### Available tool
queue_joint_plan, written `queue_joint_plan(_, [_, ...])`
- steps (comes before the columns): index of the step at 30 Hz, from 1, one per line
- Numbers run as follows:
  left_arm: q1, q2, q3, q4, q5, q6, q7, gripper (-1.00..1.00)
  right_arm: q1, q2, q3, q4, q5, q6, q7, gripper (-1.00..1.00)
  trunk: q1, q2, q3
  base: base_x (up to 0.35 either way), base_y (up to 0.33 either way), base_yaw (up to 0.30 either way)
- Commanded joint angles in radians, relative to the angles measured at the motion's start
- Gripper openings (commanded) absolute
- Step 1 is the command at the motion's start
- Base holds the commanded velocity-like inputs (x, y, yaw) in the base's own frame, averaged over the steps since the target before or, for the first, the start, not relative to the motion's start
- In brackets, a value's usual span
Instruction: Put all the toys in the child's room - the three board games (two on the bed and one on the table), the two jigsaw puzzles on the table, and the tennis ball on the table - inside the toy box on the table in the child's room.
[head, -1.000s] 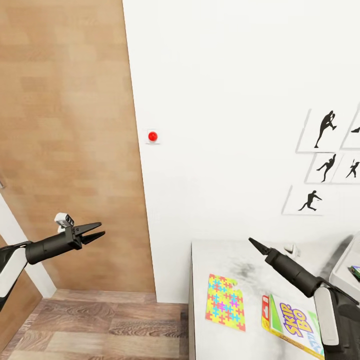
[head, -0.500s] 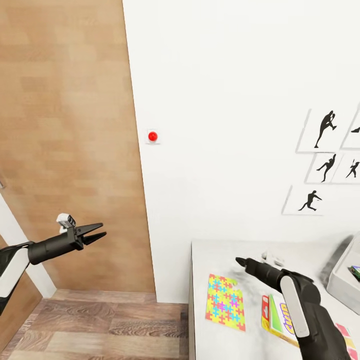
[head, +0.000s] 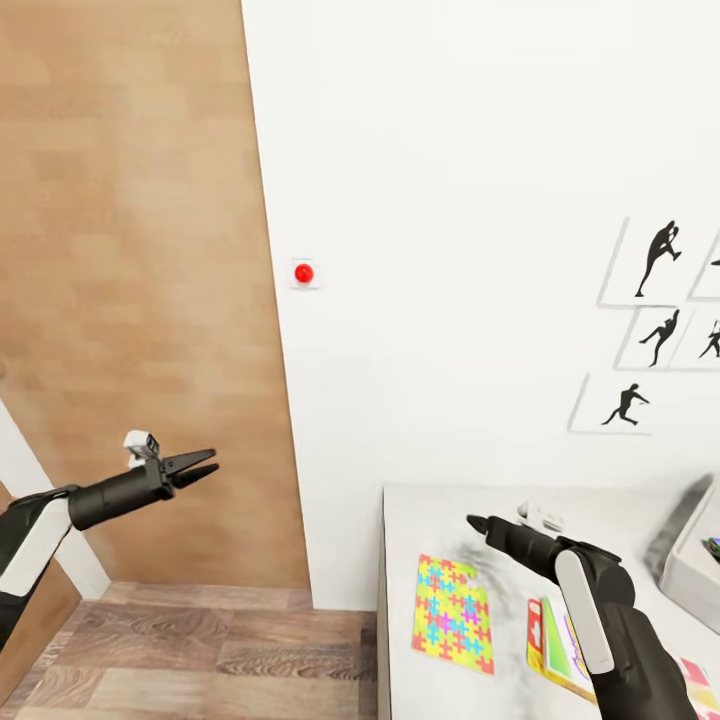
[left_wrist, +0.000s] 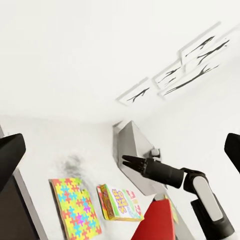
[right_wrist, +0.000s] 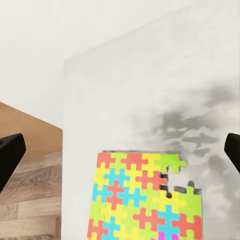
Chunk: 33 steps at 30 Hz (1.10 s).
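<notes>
The right claw (head: 470, 522), open and empty, hovered above the jigsaw puzzle (head: 453, 613) lying flat on the counter (head: 400, 560); its thinness risked a slipped or skidding pinch.

Child's room, jigsaw puzzle (head: 452, 612), athlete wall prints (head: 660, 330)

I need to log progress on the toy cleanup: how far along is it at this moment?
Early. A jigsaw puzzle and the SKIP-BO board game lie flat on the table, not boxed. Nothing is in hand: the right gripper hovers above the puzzle; the left gripper hangs open over the floor. The toy box sits at the table's right edge with something inside, too cropped to identify.
</notes>
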Motion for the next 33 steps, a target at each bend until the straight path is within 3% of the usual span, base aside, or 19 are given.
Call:
queue_joint_plan(1, [-0.001,-0.006,-0.01,0.001,-0.006,0.001,0.007,1.0,-0.001,0.0,-0.001,0.001,-0.001,0.005,0.003,1.0,0.001,-0.002,-0.003,0.132,-0.038,0.0])
queue_joint_plan(7, [-0.002,-0.058,-0.036,0.003,-0.046,-0.006,0.095,1.0,-0.001,-0.001,-0.003,0.008,-0.003,0.005,0.005,1.0,0.001,-0.002,-0.012,0.101,-0.053,0.0])
queue_joint_plan(13, [-0.003,-0.104,-0.041,0.003,-0.055,-0.006,0.212,1.0,-0.001,0.0,-0.003,0.009,-0.004,0.005,0.002,1.0,0.001,-0.002,-0.021,0.019,-0.012,0.0])
queue_joint_plan(16, [-0.004,-0.112,-0.041,0.003,-0.055,-0.006,0.25,1.0,-0.001,0.0,-0.003,0.009,-0.004,0.006,-0.001,1.0,0.001,-0.002,-0.026,0.004,-0.002,0.0])
queue_joint_plan(20, [-0.004,-0.118,-0.042,0.003,-0.054,-0.006,0.271,1.0,-0.003,-0.001,-0.003,0.009,-0.004,0.011,-0.002,1.0,0.001,-0.002,-0.033,0.001,-0.001,0.0])
queue_joint_plan(25, [-0.004,-0.145,-0.043,0.003,-0.057,-0.006,0.283,1.0,-0.023,-0.007,-0.004,0.031,-0.003,0.03,-0.002,1.0,0.001,-0.002,-0.041,0.0,0.0,0.0])
queue_joint_plan(33, [-0.004,-0.16,-0.044,0.003,-0.09,-0.005,0.284,1.0,-0.073,-0.011,-0.008,0.141,-0.002,0.106,-0.001,1.0,0.001,-0.002,-0.054,0.0,0.0,0.0])
